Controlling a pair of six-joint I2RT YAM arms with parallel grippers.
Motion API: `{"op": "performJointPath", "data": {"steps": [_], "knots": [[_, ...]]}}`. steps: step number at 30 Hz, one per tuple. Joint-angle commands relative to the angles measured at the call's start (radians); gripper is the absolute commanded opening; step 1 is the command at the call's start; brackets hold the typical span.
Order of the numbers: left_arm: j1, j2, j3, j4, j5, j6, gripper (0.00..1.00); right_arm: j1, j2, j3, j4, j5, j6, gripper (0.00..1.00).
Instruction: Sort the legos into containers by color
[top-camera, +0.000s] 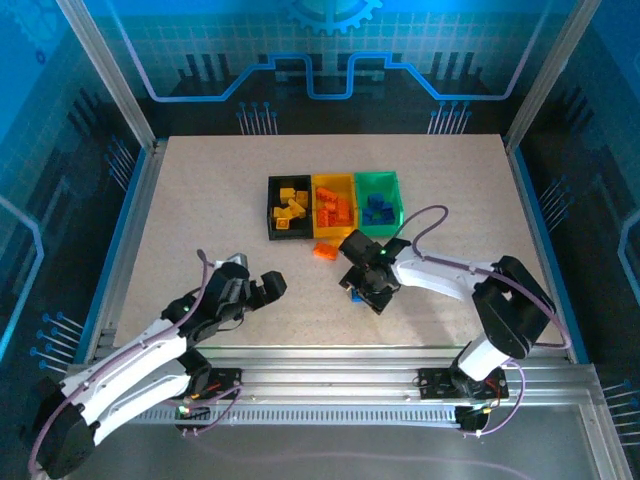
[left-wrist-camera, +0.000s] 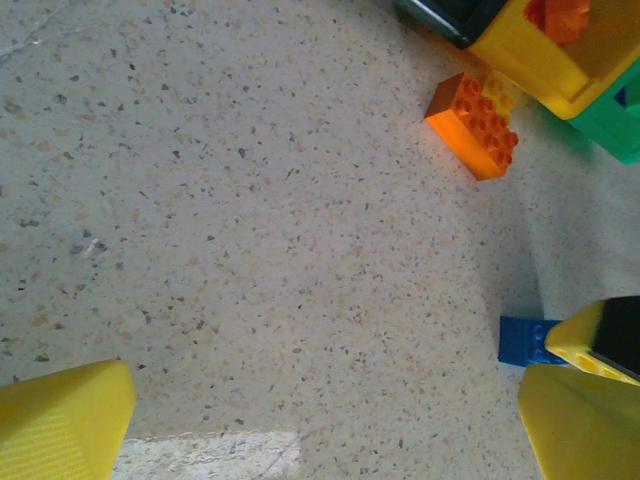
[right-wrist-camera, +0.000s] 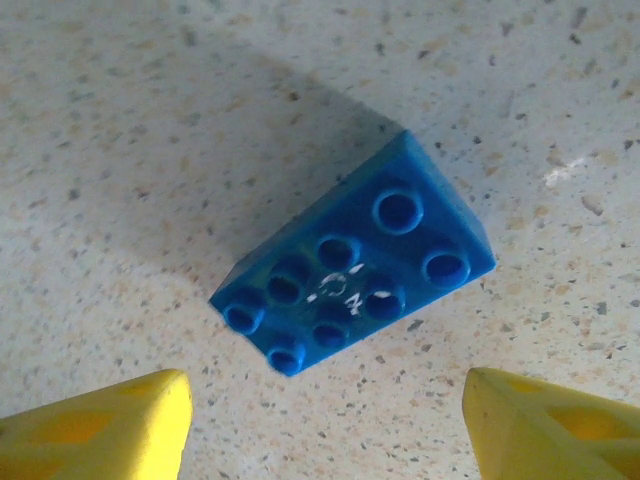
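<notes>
The right claw (right-wrist-camera: 325, 425) is spread, its two yellow fingertips (right-wrist-camera: 95, 430) apart at the bottom of the wrist view and gripping nothing. A blue brick (right-wrist-camera: 355, 280) lies flat on the desk (right-wrist-camera: 130, 150) just ahead of the gap between them, studs up and turned at a slant. It touches neither fingertip. From above, this claw (top-camera: 365, 285) points down at the desk in front of the bins, with the blue brick (top-camera: 354, 293) showing as a small spot at its near-left edge.

The left claw (left-wrist-camera: 320, 430) is spread wide and empty, one yellow fingertip (left-wrist-camera: 60, 420) at each lower corner of its view. From above it (top-camera: 262, 290) sits low over bare desk, well to the left of the right claw. Its camera sees the blue brick (left-wrist-camera: 525, 340) on the right, partly covered by a yellow and black part of the other claw. Farther off lies an orange brick (left-wrist-camera: 475, 120), just beside the corner of the bins.

From above, the orange brick (top-camera: 325, 250) lies on the desk just in front of the yellow bin (top-camera: 334, 179). Three bins stand joined in a row. The black bin (top-camera: 271, 208) on the left holds yellow bricks, the yellow bin in the middle holds orange ones, and the green bin (top-camera: 377, 174) on the right holds blue ones.

The desk (top-camera: 200, 200) is pale speckled board inside an aluminium frame (top-camera: 330, 375). Blue lit walls (top-camera: 200, 60) with a circuit pattern stand around it.
</notes>
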Motion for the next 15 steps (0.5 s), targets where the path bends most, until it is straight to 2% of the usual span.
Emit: {"op": "performJointPath", "data": {"steps": [1, 7, 15], "knots": [[0.007, -0.034, -0.027, 0.016, 0.028, 0.001, 0.99, -0.021, 0.029, 0.038, -0.062, 0.013, 0.124, 0.75], [0.007, -0.055, -0.04, 0.006, 0.035, -0.003, 0.99, -0.056, 0.042, 0.037, -0.06, 0.017, 0.166, 0.78], [0.008, -0.063, -0.047, 0.01, 0.03, -0.007, 0.99, -0.07, 0.173, 0.093, -0.078, -0.057, 0.125, 0.77]]}}
